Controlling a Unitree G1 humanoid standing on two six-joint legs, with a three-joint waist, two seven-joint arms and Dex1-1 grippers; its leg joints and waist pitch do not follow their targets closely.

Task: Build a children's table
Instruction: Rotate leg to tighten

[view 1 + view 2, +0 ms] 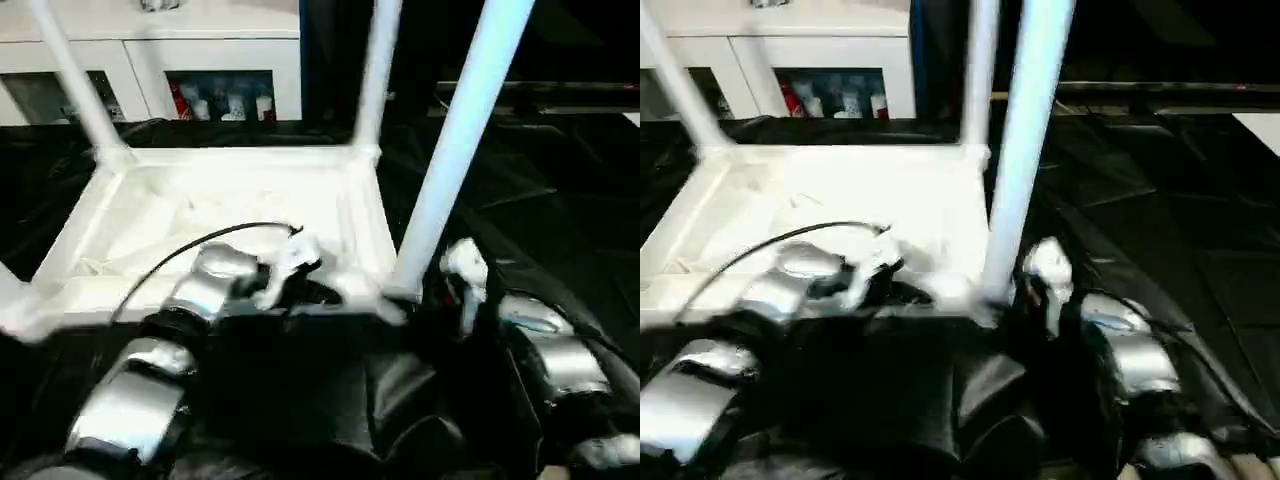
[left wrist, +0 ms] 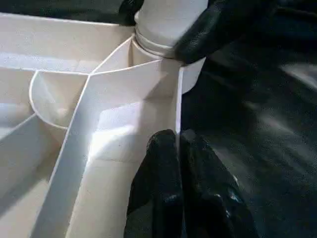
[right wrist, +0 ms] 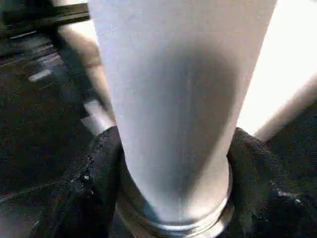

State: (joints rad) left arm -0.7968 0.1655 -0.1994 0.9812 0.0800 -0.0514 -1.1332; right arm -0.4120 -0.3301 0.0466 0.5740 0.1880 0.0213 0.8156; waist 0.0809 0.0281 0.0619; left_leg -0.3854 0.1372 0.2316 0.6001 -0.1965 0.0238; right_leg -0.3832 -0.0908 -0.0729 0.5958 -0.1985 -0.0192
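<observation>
Left eye view, read left to right: the tabletop point(image 1: 230, 215) lies upside down on the black-draped counter point(image 1: 560, 200), ribbed underside up, with legs standing in its corner sockets. One far leg point(image 1: 75, 75) rises at the left, a second far leg point(image 1: 375, 75) at the middle, and the near right leg point(image 1: 455, 150) stands closest to the robot. The left end effector point(image 2: 178, 144) is clenched on the tabletop's near rim wall, fingers pinched flat on the thin wall just beside the near right socket. The right end effector point(image 3: 173, 163) brackets the base of the near right leg, one black finger point(image 3: 99, 168) on each side of the tube just above its collar; the views do not settle whether it is gripping the tube or has let go. The leg appears seated in its socket, judging from the collar at the socket mouth in the left wrist view. Handling notes, as judgement: the moulded plastic parts are probably light and stiff, and smooth enough to slip under a weak pinch. The hollow tube could flex if squeezed hard at mid-length; take hold low, near the collar, where it is widest and best supported. Hold the tabletop by a rim or rib wall, not the flat panel.
</observation>
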